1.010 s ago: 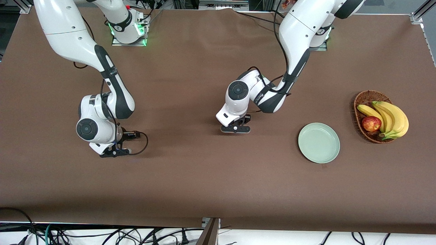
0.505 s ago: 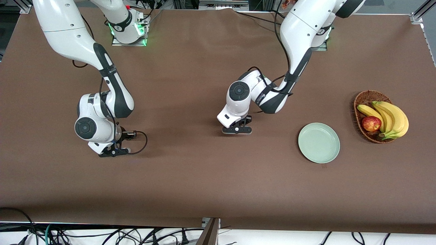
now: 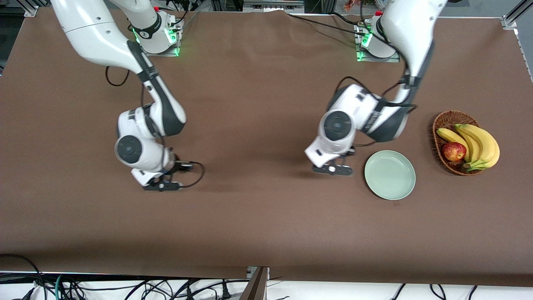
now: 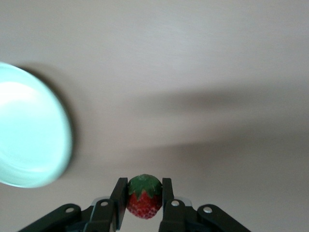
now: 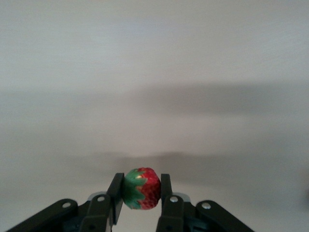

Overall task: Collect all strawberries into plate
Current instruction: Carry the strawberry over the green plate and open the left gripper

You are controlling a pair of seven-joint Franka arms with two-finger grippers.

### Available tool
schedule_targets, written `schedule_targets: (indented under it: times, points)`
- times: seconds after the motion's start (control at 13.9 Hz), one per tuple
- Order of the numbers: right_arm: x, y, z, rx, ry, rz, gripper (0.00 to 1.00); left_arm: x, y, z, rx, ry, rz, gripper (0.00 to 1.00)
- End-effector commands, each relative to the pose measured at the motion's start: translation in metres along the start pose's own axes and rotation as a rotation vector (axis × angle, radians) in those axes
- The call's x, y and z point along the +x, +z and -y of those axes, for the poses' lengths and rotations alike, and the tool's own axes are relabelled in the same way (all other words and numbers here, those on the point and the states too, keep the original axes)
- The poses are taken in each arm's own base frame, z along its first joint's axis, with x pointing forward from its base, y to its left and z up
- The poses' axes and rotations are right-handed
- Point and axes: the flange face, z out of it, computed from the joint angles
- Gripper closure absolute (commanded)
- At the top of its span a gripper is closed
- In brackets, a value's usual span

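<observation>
Strawberry between each gripper's claws, basket (image 3: 447,121) beside plate (image 3: 389,175)

This is a robotics lab rather than a home or kitchen. Two white industrial arms are bolted to metal base plates (image 3: 157,51) at about 12 o'clock on the table (image 3: 258,225), each base glowing with green status lights. The table is draped in a plain brown cloth with no domestic furnishing around it. Aluminium framing (image 3: 516,16) stands at the 1 o'clock corner, and a tangle of black cables (image 3: 137,287) runs along the 6 o'clock edge. Loose wiring also trails over each arm to its wrist camera.
</observation>
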Motion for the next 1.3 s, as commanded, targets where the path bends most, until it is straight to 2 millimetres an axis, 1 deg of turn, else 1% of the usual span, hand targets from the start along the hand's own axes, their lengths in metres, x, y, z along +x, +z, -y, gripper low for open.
schedule_targets:
  times: [0.0, 0.07, 0.14, 0.22, 0.29, 0.36, 0.5, 0.58, 0.65, 0.72, 0.79, 0.87, 0.94, 1.01, 1.08, 1.15, 1.23]
  points:
    - [-0.016, 0.001, 0.086, 0.062, 0.127, -0.018, 0.88, -0.009, -0.007, 0.068, 0.020, 0.174, 0.075, 0.72]
    - [-0.023, 0.003, 0.111, 0.090, 0.159, -0.031, 0.88, -0.007, -0.012, 0.099, 0.012, 0.197, 0.073, 0.72]
    - [-0.033, 0.009, 0.134, 0.122, 0.172, -0.053, 0.88, -0.002, -0.007, 0.130, 0.012, 0.226, 0.070, 0.72]
    - [-0.044, 0.017, 0.159, 0.165, 0.176, -0.085, 0.88, 0.002, -0.001, 0.157, 0.000, 0.246, 0.058, 0.72]
    - [-0.054, 0.023, 0.184, 0.214, 0.176, -0.125, 0.88, 0.007, 0.014, 0.176, -0.013, 0.267, 0.047, 0.73]
    - [-0.066, 0.031, 0.206, 0.253, 0.185, -0.147, 0.88, 0.010, 0.035, 0.189, -0.027, 0.317, 0.050, 0.74]
    - [-0.084, 0.048, 0.245, 0.297, 0.215, -0.148, 0.88, 0.020, 0.064, 0.215, -0.046, 0.435, 0.013, 0.73]
    - [-0.090, 0.057, 0.259, 0.310, 0.229, -0.143, 0.87, 0.026, 0.076, 0.219, -0.050, 0.494, -0.018, 0.73]
    - [-0.095, 0.065, 0.271, 0.323, 0.223, -0.145, 0.87, 0.029, 0.093, 0.223, -0.057, 0.526, -0.029, 0.73]
    - [-0.100, 0.070, 0.280, 0.335, 0.213, -0.148, 0.87, 0.029, 0.106, 0.230, -0.064, 0.526, -0.032, 0.72]
    - [-0.102, 0.075, 0.282, 0.343, 0.212, -0.151, 0.87, 0.027, 0.113, 0.233, -0.069, 0.526, -0.030, 0.63]
    - [-0.105, 0.078, 0.285, 0.349, 0.210, -0.152, 0.86, 0.027, 0.114, 0.233, -0.070, 0.524, -0.029, 0.01]
    - [-0.109, 0.081, 0.289, 0.360, 0.204, -0.152, 0.78, 0.026, 0.111, 0.234, -0.069, 0.524, -0.028, 0.00]
    - [-0.109, 0.084, 0.289, 0.368, 0.206, -0.155, 0.51, 0.025, 0.110, 0.235, -0.070, 0.523, -0.023, 0.00]
    - [-0.109, 0.084, 0.289, 0.368, 0.204, -0.158, 0.08, 0.024, 0.105, 0.235, -0.069, 0.522, -0.025, 0.00]
    - [-0.106, 0.078, 0.288, 0.369, 0.195, -0.165, 0.00, 0.023, 0.097, 0.234, -0.073, 0.519, -0.022, 0.00]
    - [-0.101, 0.067, 0.286, 0.371, 0.192, -0.172, 0.00, 0.021, 0.089, 0.232, -0.079, 0.512, -0.020, 0.00]
